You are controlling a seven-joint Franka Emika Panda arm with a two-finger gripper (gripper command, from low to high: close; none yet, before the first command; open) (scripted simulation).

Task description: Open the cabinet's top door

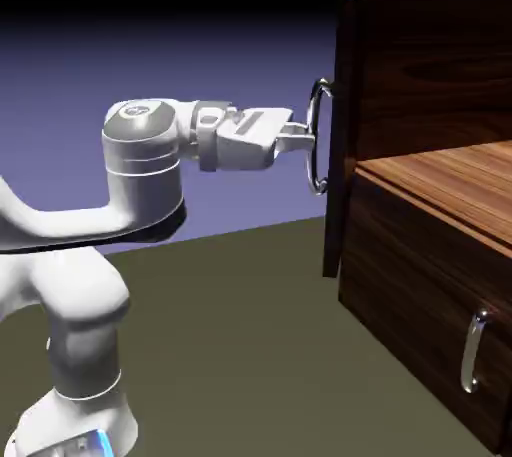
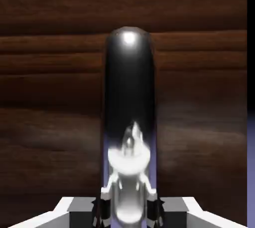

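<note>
The cabinet (image 1: 430, 65) is a tall dark wood-grain box at the exterior view's right. Its top door (image 1: 343, 135) stands swung out, seen almost edge-on, with the lighter wooden shelf (image 1: 450, 180) showing behind it. My gripper (image 1: 312, 133) reaches level from the left and is shut on the door's silver bar handle (image 1: 320, 135). In the hand view the handle (image 2: 129, 122) runs up the middle as a dark shiny bar between my fingertips (image 2: 104, 204), with the door's wood (image 2: 50, 97) filling the frame behind it.
The shorter lower panel (image 1: 430, 315) is closed, with its own silver handle (image 1: 473, 350). My white arm (image 1: 80, 245) rises at the lower left over the olive table (image 1: 240, 345). A strip of blue backdrop (image 2: 251, 172) shows past the door's edge.
</note>
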